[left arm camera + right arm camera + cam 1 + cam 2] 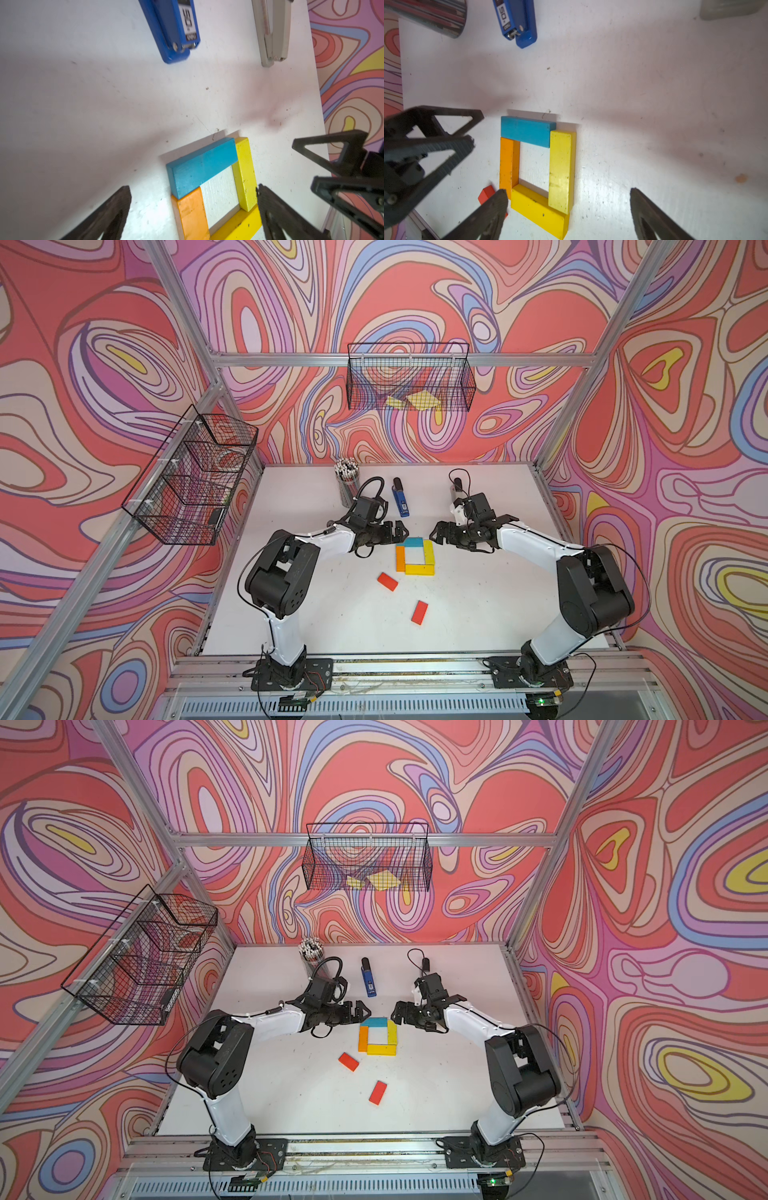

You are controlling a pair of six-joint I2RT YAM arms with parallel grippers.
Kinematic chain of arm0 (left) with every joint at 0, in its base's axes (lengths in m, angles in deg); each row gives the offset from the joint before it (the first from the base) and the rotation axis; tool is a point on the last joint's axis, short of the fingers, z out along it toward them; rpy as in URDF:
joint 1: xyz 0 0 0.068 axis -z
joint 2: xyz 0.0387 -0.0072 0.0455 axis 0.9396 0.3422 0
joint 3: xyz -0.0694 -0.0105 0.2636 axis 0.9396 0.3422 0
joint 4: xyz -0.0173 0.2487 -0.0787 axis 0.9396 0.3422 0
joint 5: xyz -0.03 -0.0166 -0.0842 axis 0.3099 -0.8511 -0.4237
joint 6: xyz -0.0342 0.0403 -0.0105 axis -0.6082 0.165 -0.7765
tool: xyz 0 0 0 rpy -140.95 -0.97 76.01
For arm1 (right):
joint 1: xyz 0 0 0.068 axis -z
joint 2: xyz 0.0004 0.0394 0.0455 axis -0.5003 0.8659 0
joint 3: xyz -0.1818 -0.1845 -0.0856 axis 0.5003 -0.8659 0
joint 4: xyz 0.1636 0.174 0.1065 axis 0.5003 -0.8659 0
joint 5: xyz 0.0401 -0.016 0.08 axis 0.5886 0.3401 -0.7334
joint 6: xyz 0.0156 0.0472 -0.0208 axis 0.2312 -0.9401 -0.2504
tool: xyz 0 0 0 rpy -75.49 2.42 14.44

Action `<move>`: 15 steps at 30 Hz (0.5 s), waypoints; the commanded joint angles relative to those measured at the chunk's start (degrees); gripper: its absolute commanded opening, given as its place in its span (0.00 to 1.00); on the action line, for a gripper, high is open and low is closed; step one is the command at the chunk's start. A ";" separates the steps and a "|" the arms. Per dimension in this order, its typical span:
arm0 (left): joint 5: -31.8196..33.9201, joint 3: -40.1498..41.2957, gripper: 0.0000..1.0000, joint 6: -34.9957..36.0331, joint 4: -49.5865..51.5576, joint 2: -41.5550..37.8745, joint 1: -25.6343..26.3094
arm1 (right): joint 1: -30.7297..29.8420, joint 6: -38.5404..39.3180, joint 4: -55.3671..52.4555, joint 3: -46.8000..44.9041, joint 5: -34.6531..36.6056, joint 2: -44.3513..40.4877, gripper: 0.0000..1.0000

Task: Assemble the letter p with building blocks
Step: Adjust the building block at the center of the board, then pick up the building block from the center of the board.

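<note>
Four blocks lie flat on a white table (654,104), edges touching, making a closed square. A light blue block (527,132) forms the side nearest a blue stapler (517,20). An orange block (508,164) and a yellow block (560,170) form the flanks, and a second yellow block (538,209) closes it. A red block (486,193) peeks from behind the right gripper (569,190), its jaws spread wide. The left gripper (476,129), jaws apart, sits near the orange block.

The yellow painted wooden block (560,170) shone glossy, while the light blue painted wooden block (527,132) looked matt. The white tabletop (654,93) was scuffed; the blue plastic stapler (525,18) smooth.
</note>
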 commanded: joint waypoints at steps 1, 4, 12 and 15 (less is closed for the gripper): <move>8.83 -2.42 0.98 4.11 6.49 -6.96 -0.74 | -7.81 3.94 -5.96 0.74 5.63 -2.89 0.94; 13.34 -1.41 0.99 4.60 8.79 -11.37 -1.63 | -15.98 6.14 -6.68 1.63 8.40 -3.23 0.92; 17.58 5.37 0.99 -1.99 12.51 -20.32 -11.39 | -27.09 12.54 -7.10 7.72 8.55 0.69 0.88; 18.98 7.75 0.99 -1.63 12.69 -23.91 -11.93 | -28.87 13.43 -7.95 10.06 8.24 3.81 0.87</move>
